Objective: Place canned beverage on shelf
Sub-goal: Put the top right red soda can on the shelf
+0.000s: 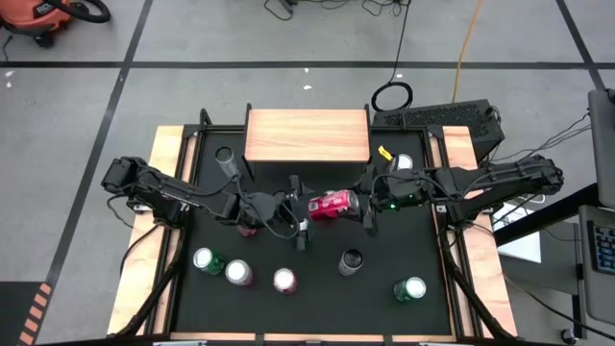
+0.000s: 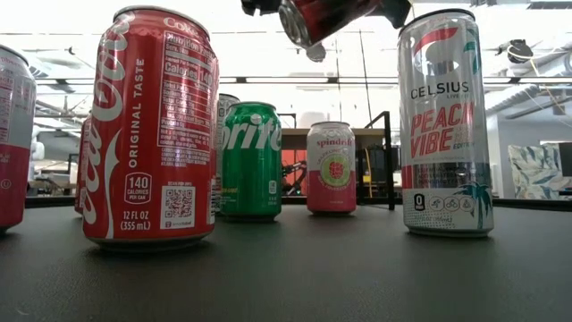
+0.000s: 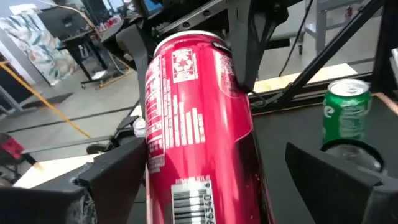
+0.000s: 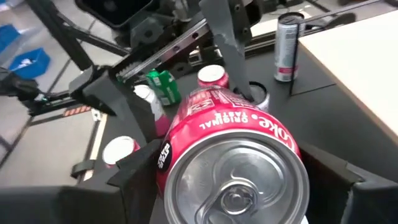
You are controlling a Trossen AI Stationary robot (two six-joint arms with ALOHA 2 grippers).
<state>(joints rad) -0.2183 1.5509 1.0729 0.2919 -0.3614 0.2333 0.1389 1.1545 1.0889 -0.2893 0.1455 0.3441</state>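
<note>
Black mat [image 1: 317, 288], grey taped floor [image 1: 192, 38]

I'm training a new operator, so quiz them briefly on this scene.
1. True or false: a can already stands on the shelf.
2. Which gripper holds the red can? A left, B right, C neither.
3. Fill in: the held can is in the air, lying ____.
Key: 1 false; 2 B, the right gripper; 3 sideways.
</note>
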